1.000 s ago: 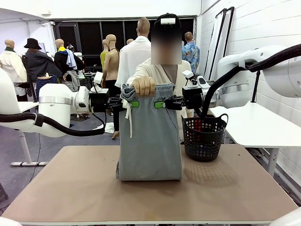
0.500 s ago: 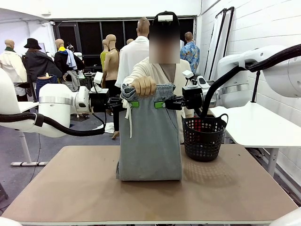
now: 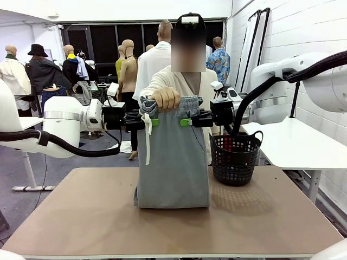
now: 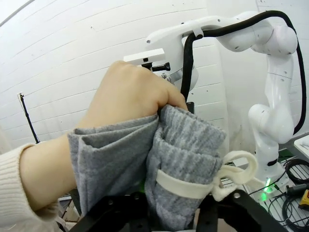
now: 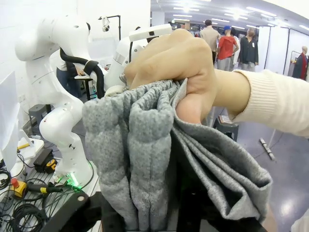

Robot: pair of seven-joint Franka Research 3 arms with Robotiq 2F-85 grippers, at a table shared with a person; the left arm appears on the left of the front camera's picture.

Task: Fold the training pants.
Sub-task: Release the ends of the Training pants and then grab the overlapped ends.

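Both grippers sit a touch lower on the waistband than half a second ago, and the drawstring (image 3: 146,143) hangs a little longer. At the bunched top of the training pants (image 3: 173,168), the left gripper (image 3: 153,122) and the right gripper (image 3: 187,122) each have cloth between their fingers; whether the jaws are pinching it cannot be told. A person's hand (image 3: 165,99) clutches the waistband from above. The pants hang upright, their lower end resting on the table (image 3: 260,216) beside a black basket (image 3: 234,160).

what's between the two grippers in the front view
In the front view, the gathered waistband of the training pants spans from the left gripper to the right gripper, with the person's hand gripping its top.
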